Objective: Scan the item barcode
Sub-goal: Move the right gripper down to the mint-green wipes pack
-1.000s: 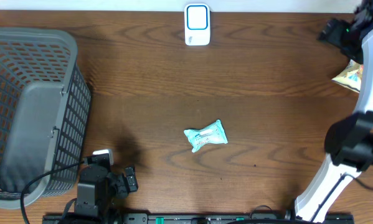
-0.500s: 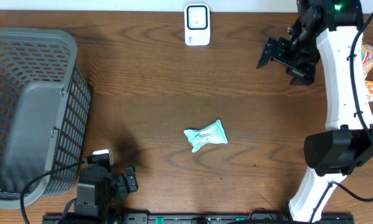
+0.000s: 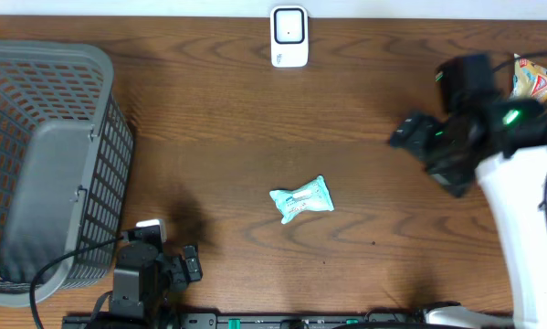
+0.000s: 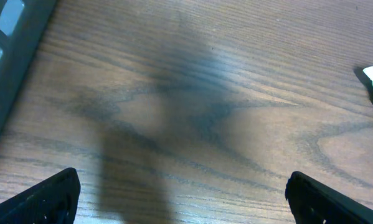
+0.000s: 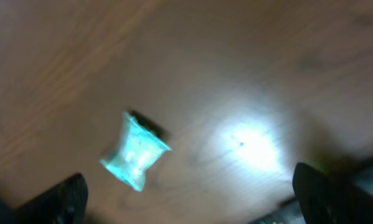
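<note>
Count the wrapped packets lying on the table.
2: a teal packet mid-table, and a yellowish packet at the far right edge. Others may be hidden under the right arm.

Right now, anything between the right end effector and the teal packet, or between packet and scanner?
Nothing visible. Only bare table between the open right end effector and the teal packet, and between the packet and the white scanner.

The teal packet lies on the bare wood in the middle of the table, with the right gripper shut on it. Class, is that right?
Not quite. The teal packet does lie mid-table, but the right gripper is open and apart from it, not shut on it. The right wrist view shows the packet lying free on the wood, the jaws spread wide.
</note>
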